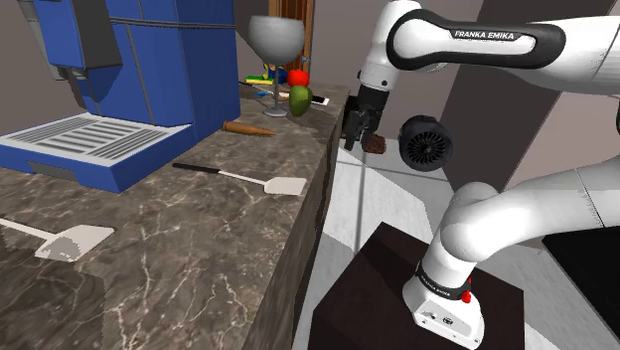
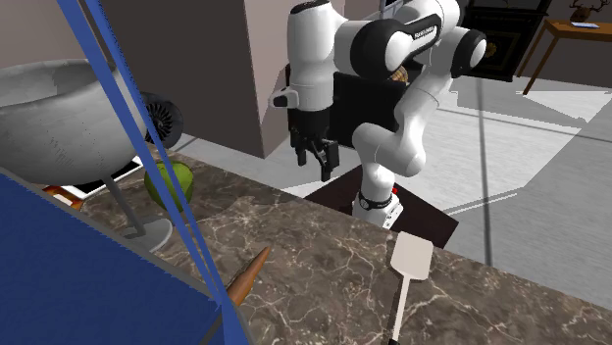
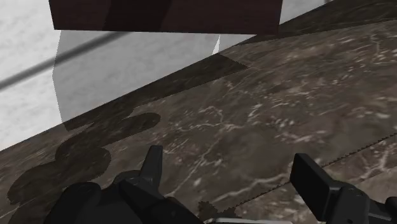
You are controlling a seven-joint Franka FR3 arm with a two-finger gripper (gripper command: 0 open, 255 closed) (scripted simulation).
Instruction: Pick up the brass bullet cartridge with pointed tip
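Blue, boxy and tall, the coffee machine point(image 1: 149, 70) takes up the far left of the dark marble counter point(image 1: 199, 268). Just beside its base, at its 3 o'clock in the shoulder view, lies the brown-gold cartridge point(image 1: 248, 128), flat on the stone with its pointed tip aimed toward 3 o'clock. A white spatula point(image 1: 273, 183) lies at the cartridge's 5 o'clock. A wine glass point(image 1: 275, 40) stands with its foot near the cartridge's tip, at about 1 o'clock. Further right, past the counter's edge, hangs the black gripper point(image 1: 353, 137), at roughly the cartridge's 3 o'clock and well apart from it. In the wrist view its fingers point(image 3: 153, 167) stand wide apart with nothing between them and marble beneath. Rightmost is the dark stand point(image 1: 397, 288) at the arm's foot.

To my eye the job has barely begun: nothing is grasped and the cartridge lies untouched. What is left is nearly all of it. The gripper has to reach back toward 9 o'clock, lower over the cartridge, close on its body and lift.
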